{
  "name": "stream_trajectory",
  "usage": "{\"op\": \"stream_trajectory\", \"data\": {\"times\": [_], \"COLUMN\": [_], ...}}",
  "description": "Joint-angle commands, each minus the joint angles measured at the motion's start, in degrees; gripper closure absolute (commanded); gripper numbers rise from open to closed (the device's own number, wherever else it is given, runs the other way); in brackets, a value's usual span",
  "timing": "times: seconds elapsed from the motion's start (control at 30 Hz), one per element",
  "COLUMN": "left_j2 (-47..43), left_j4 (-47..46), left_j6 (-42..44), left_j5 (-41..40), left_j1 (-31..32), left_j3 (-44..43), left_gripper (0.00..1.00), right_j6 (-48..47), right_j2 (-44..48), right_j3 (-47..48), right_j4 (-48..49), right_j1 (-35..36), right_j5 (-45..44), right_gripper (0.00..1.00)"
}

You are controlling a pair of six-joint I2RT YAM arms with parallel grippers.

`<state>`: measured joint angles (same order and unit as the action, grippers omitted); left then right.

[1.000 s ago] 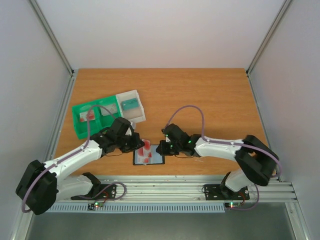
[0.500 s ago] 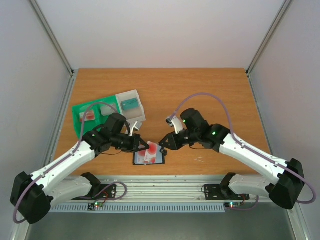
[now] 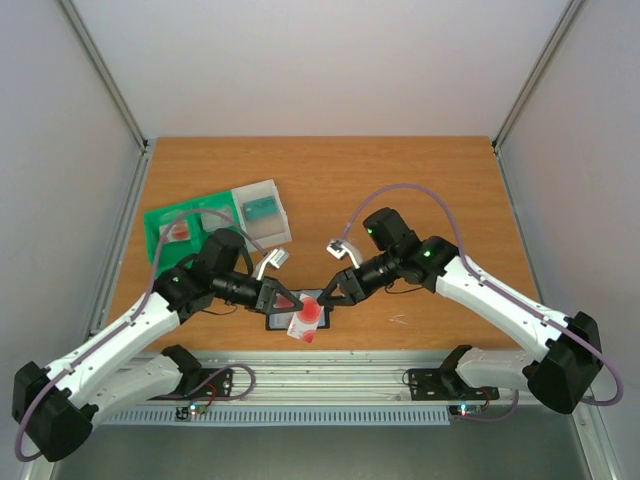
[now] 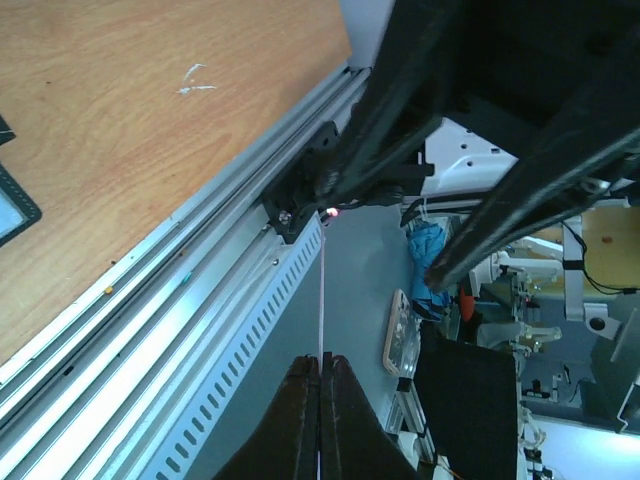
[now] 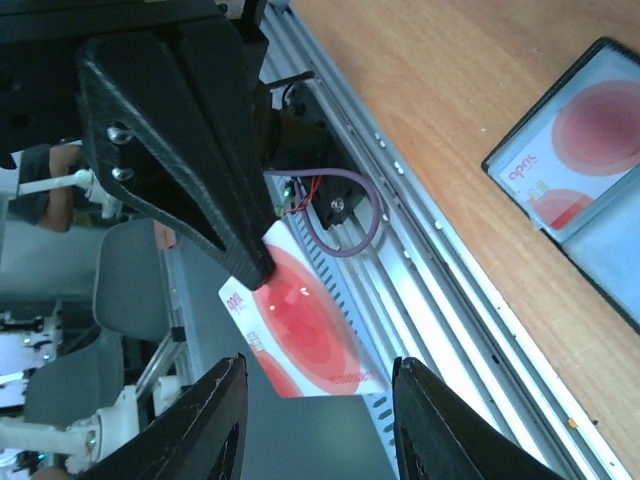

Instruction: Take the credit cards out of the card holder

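The black card holder (image 3: 274,322) lies open on the table near the front edge, partly hidden under the grippers. In the right wrist view the card holder (image 5: 600,215) still has a red-blotched card (image 5: 585,140) in its pocket. My left gripper (image 3: 297,303) is shut on a whitish credit card with red blotches (image 3: 308,322) and holds it above the holder's near side. From the left wrist that card (image 4: 321,290) is a thin line, edge-on between my left gripper's (image 4: 321,365) shut fingers. My right gripper (image 3: 328,297) stands open just right of the card; the same card (image 5: 305,320) hangs ahead of the open right gripper (image 5: 320,400), untouched.
A green compartment tray (image 3: 160,245) with a card in it stands at the left. A clear-white box (image 3: 262,210) holding a teal card sits beside it. A slotted metal rail (image 3: 380,372) runs along the table's near edge.
The left gripper has pulled the red-blotched card up out of the holder and toward the near edge. The right arm has lifted off the holder and its gripper has opened.
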<state>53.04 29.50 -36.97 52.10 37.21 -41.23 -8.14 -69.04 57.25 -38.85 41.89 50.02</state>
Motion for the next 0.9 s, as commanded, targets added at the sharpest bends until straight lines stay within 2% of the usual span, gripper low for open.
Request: {"op": "stream_trajectory", "data": {"times": [0.0, 0.17, 0.33, 0.53, 0.7, 0.77, 0.8, 0.87], "left_j2": [-1.77, -2.62, -3.23, -3.71, -3.55, -3.58, -3.58, -3.79], "left_j4": [-4.71, -5.88, -6.27, -6.76, -6.6, -5.57, -4.41, -1.67], "left_j6": [-0.28, -0.86, -0.82, -1.0, -0.73, -0.45, 0.17, 1.08], "left_j5": [3.75, 5.16, 5.51, 5.47, 5.26, 4.25, 3.34, 0.21], "left_j1": [0.19, 0.17, 0.2, 0.22, 0.21, 0.17, 0.18, 0.23], "left_j3": [0.83, 1.67, 1.42, 1.94, 1.51, 0.92, 0.5, -0.8], "left_gripper": [0.99, 1.0, 1.0, 1.0, 1.0, 1.0, 0.97, 0.77], "right_j6": [-0.32, 0.12, 1.06, 1.52, 2.94, 3.78, 4.21, 5.77], "right_j2": [-1.82, -3.46, -3.86, -4.42, -3.51, -2.9, -2.67, -2.12], "right_j3": [0.49, 0.42, -0.59, -0.96, -1.67, -2.07, -2.32, -2.85], "right_j4": [1.44, 2.19, 4.38, 5.09, 7.79, 8.98, 9.44, 10.98], "right_j1": [0.02, -0.03, 0.1, 0.11, 0.11, 0.12, 0.07, 0.08], "right_j5": [4.91, 6.85, 10.11, 13.12, 16.15, 16.25, 15.93, 14.8], "right_gripper": [0.58, 0.6, 0.76, 0.82, 0.97, 0.99, 0.99, 0.99]}}
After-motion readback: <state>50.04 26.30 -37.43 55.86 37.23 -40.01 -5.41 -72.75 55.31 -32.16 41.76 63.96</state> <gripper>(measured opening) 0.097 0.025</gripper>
